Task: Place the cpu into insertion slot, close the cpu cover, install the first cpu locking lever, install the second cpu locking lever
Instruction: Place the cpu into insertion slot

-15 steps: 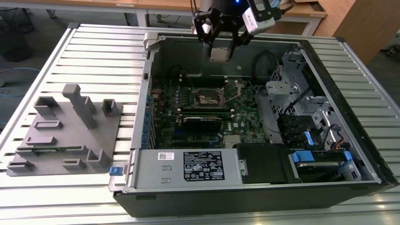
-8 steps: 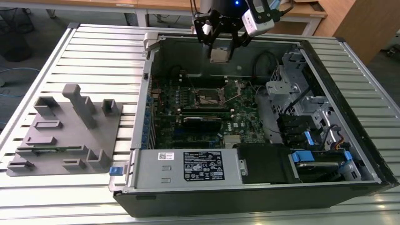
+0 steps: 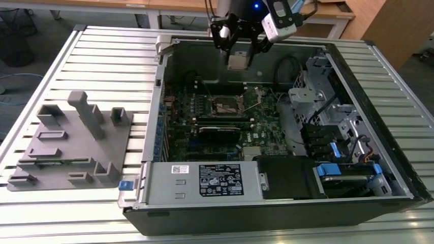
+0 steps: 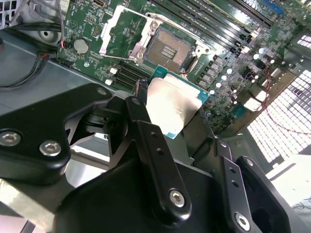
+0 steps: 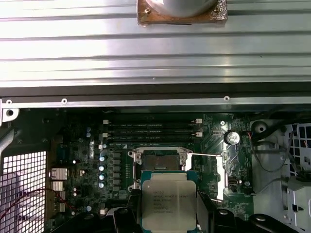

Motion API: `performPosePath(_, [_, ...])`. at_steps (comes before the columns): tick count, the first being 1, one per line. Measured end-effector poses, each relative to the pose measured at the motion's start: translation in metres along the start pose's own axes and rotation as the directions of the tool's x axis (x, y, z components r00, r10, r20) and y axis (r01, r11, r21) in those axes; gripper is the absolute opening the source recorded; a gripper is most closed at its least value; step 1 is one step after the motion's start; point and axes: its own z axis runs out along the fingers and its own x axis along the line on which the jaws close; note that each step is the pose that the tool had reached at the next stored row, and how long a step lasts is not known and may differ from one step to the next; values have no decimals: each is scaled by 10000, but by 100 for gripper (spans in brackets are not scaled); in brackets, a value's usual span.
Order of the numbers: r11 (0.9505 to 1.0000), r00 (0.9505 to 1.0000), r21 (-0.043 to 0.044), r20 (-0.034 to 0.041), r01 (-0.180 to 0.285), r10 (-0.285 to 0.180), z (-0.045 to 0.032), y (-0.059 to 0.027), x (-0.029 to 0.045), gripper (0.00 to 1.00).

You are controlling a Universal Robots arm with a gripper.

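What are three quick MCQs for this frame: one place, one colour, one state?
1. Where is the cpu relative to the socket?
A) seated in it
B) held in the gripper, clear of it
C) under the closed cover

2. Motherboard colour?
A) red
B) green
C) white

3. The cpu cover is:
A) swung open
B) closed
C) locked by both levers

Answers:
1 B, the gripper clamps the chip's edges and the socket is bare.
2 B, the board is green in both wrist views.
3 A, the frame lies to one side of the exposed socket.
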Motion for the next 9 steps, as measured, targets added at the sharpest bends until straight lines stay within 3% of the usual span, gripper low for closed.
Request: performPosePath(9, [10000,10000,-1,1,0,0,152,-13,-3,54])
